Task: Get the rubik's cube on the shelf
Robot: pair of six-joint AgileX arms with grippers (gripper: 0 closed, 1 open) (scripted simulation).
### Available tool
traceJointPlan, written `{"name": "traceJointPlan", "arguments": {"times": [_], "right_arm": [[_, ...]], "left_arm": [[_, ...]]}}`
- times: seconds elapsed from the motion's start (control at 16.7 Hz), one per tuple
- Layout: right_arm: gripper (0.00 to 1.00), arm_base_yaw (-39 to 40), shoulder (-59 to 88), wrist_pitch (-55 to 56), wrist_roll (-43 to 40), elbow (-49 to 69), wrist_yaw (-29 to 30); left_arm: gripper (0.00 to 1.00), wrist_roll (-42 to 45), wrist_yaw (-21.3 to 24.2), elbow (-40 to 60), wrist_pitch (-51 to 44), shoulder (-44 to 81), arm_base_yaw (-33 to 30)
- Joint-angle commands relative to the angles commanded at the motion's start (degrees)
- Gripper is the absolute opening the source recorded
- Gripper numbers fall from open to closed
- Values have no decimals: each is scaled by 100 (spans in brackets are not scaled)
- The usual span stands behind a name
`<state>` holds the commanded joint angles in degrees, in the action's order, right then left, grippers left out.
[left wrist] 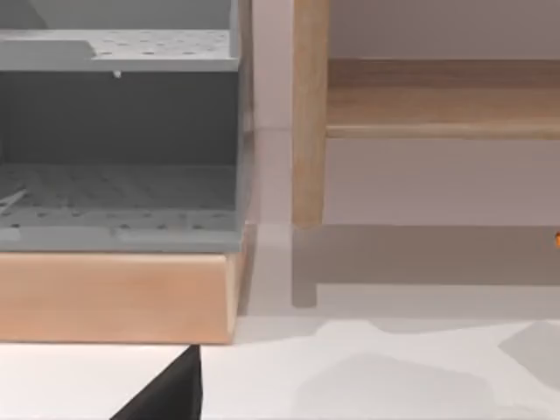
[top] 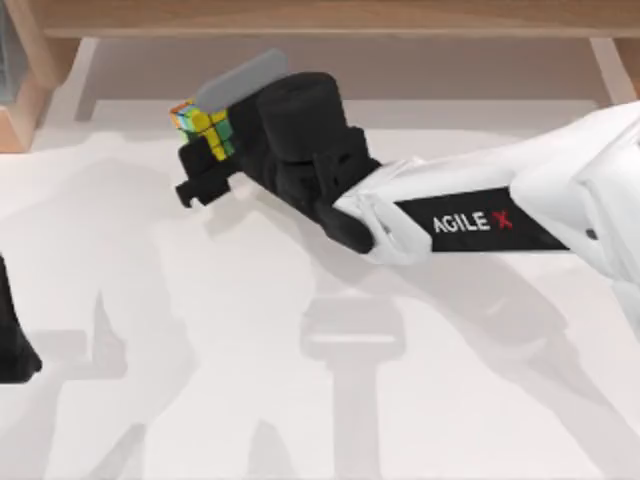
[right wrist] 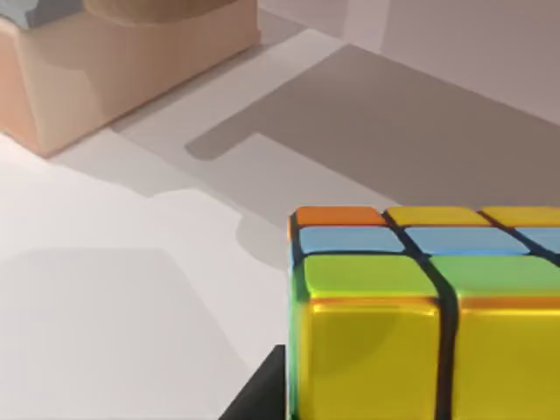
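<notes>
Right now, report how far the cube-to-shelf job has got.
Done: the right gripper is shut on the rubik's cube, at the table's top-left in the top view. In hand: the carry, with the cube short of the shelf, whose board runs along the back edge. Left: get it onto the board and let go. The left arm is parked at the left edge.

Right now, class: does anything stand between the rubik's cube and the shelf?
Nothing visible does. The right claw holds the rubik's cube just short of the shelf, with bare table between them.
</notes>
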<state>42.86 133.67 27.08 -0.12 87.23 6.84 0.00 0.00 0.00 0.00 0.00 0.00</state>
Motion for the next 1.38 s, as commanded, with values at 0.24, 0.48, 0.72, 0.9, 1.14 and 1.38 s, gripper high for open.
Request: {"name": "traceJointPlan", "arguments": {"times": [0.24,0.48,0.72,0.9,1.14,1.38], "right_arm": [[0,185,121,1605,-278,-135,1190],[0,219,156,2952,-617,-275,2407],[0,185,174,3908,-920,-470,3412],[0,152,197,4248,-1048,-581,3808],[0,147,199,4288,-1065,-597,3857],[0,148,210,4222,-1038,-491,3818]], "left_arm": [[100,0,0,0,0,0,0],[100,0,0,0,0,0,0],[100,0,0,0,0,0,0],[100,0,0,0,0,0,0],[100,0,0,0,0,0,0],[100,0,0,0,0,0,0]]}}
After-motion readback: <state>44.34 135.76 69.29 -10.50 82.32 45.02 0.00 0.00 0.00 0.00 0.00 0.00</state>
